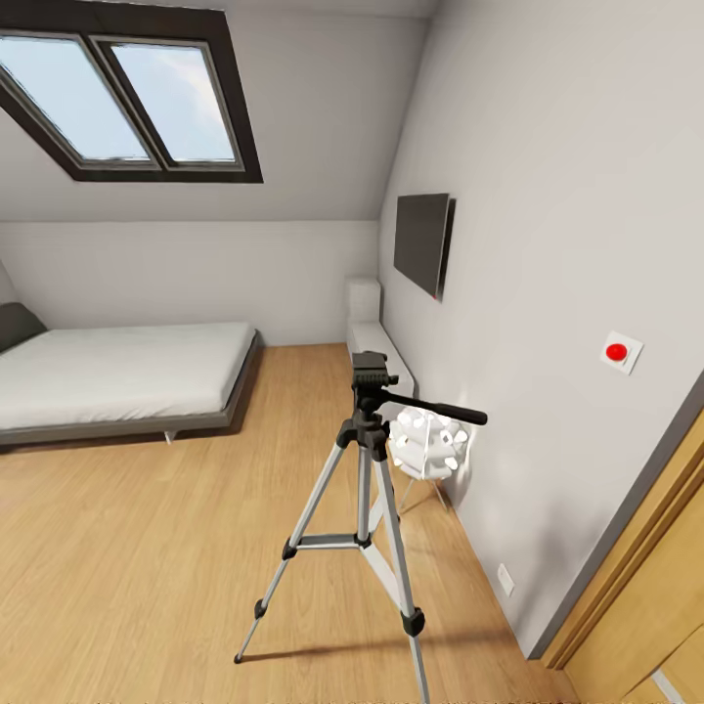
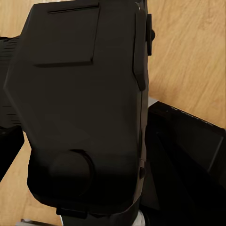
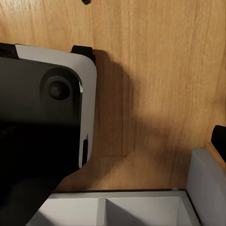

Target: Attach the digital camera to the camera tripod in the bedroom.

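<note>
The camera tripod (image 1: 367, 489) stands on the light wood floor of the bedroom, ahead and slightly right in the head view. Its silver-grey legs are spread, its black head (image 1: 373, 374) is bare on top, and the long black pan handle (image 1: 435, 407) points right toward the wall. In the left wrist view the digital camera (image 2: 80, 94), a chunky black angular body, sits very close to the lens. My left gripper (image 2: 89, 141) is shut on it, with its dark ribbed lens barrel at one side. My right gripper's state is unclear.
A low bed (image 1: 117, 376) with a white mattress lies at the left. On the right wall hang a flat black screen (image 1: 422, 242) and a red round wall button (image 1: 616, 352). A white lamp (image 1: 428, 445) stands behind the tripod. The right wrist view shows my base (image 3: 42, 122) over floorboards.
</note>
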`<state>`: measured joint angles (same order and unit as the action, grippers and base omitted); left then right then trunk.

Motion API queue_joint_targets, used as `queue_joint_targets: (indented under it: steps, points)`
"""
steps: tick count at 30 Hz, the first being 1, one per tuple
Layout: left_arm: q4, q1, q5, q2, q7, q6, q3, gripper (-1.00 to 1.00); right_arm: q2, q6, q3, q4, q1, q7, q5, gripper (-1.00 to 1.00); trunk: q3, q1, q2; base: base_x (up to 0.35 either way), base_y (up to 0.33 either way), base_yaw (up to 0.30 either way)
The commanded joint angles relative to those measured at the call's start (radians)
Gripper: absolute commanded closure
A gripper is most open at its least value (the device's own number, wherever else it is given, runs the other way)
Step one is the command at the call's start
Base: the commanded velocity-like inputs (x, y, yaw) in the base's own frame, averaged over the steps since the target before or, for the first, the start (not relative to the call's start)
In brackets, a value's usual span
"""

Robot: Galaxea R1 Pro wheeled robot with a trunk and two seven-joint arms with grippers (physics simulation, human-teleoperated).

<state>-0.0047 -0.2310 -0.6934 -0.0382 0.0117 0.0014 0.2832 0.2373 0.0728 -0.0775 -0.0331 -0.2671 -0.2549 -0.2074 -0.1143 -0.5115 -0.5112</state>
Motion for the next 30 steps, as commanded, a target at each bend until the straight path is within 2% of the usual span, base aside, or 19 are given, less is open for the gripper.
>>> queue_joint_targets:
  steps: [1, 30]
  points:
    - [0.0, -0.001, -0.008, 0.0, 0.002, 0.0, 0.009, 1.0, 0.0, 0.001, -0.008, -0.001, -0.001, -0.003, -0.009, -1.0, -0.003, 0.0, -0.002, 0.0, 0.0, 0.0]
    - [0.0, -0.001, -0.008, 0.0, 0.002, 0.0, 0.01, 1.0, -0.003, -0.002, -0.007, 0.017, -0.001, -0.001, -0.02, -1.0, -0.005, 0.0, -0.002, 0.0, 0.0, 0.0]
